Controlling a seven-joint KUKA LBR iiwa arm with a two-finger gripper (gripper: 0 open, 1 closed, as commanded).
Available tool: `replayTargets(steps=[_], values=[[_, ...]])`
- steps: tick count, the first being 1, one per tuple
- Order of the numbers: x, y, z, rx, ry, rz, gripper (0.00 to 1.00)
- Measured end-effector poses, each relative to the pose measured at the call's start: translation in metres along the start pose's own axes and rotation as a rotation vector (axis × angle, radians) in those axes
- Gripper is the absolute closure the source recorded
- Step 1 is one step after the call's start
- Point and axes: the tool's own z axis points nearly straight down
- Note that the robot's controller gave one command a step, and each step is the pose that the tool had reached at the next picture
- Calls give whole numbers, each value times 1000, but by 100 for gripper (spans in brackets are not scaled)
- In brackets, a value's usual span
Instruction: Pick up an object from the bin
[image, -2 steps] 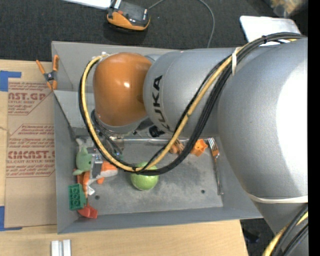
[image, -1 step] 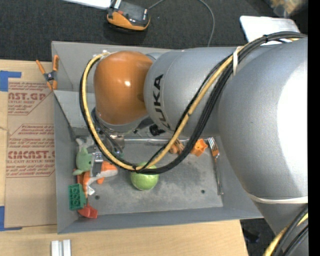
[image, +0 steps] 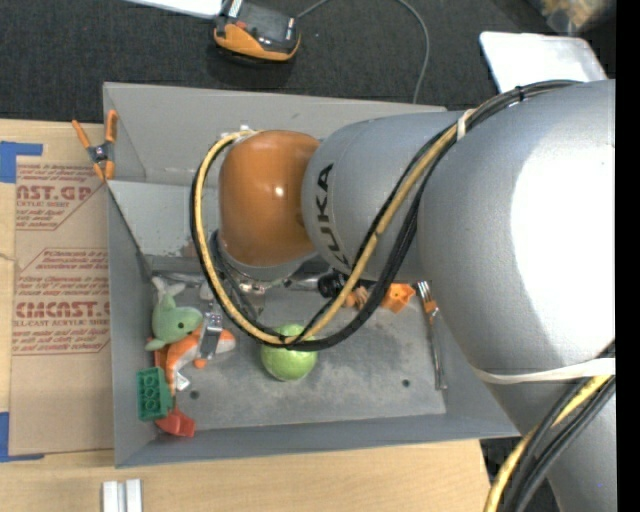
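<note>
My gripper (image: 213, 336) comes down in the left part of the bin, mostly hidden under the arm's wrist. Its tip is right beside an orange and white toy (image: 183, 355) that lies on the floor. A green plush figure (image: 174, 320) sits just left of the gripper. A round green ball (image: 289, 361) rests on the floor to its right, partly under the cables. I cannot see anything held.
A green toy brick (image: 150, 393) and a small red piece (image: 178, 425) lie in the front left corner. A small orange piece (image: 400, 296) and a thin metal fork (image: 433, 335) lie at the right side. The arm covers the bin's back and right.
</note>
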Motion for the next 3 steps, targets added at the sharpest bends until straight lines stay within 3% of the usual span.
replayTargets(steps=[1, 2, 3], values=[[24, -5, 30, 6, 6, -103, 0], [35, -33, 39, 4, 3, -309, 0], [40, -53, 47, 5, 7, -102, 0]])
